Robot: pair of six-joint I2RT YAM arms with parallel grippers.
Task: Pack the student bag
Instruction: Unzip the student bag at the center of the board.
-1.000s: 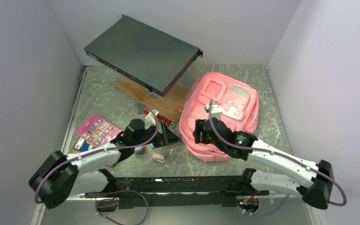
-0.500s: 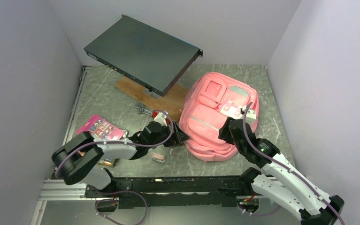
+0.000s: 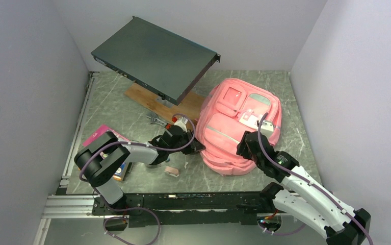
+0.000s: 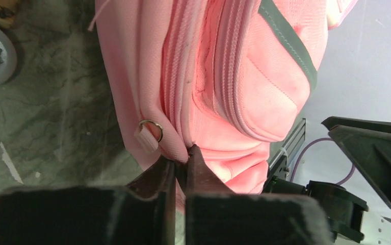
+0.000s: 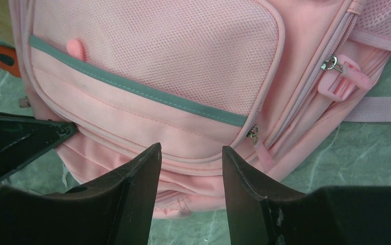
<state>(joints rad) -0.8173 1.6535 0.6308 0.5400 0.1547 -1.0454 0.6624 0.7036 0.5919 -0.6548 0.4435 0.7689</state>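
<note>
The student bag (image 3: 234,117), a pink backpack with grey trim, lies flat at the table's centre right. My left gripper (image 3: 197,146) reaches across to the bag's near left edge. In the left wrist view its jaws (image 4: 181,159) are shut on a fold of pink fabric beside a zip seam, just right of a metal ring with a tab (image 4: 150,133). My right gripper (image 3: 245,144) hovers over the bag's near right corner. Seen from the right wrist, it (image 5: 190,153) is open with nothing in it. A zip pull (image 5: 258,145) lies just to its right.
A black flat rack unit (image 3: 155,56) leans over a wooden board (image 3: 167,104) at the back left. A pink picture book (image 3: 104,139), a red-handled tool (image 3: 170,122) and a small pink item (image 3: 171,171) lie left of the bag. Walls close in on both sides.
The left arm stretched right to the bag's edge and its jaws closed on the fabric. The right arm swung from the bag's left-middle to its near right corner, jaws a little narrower.
</note>
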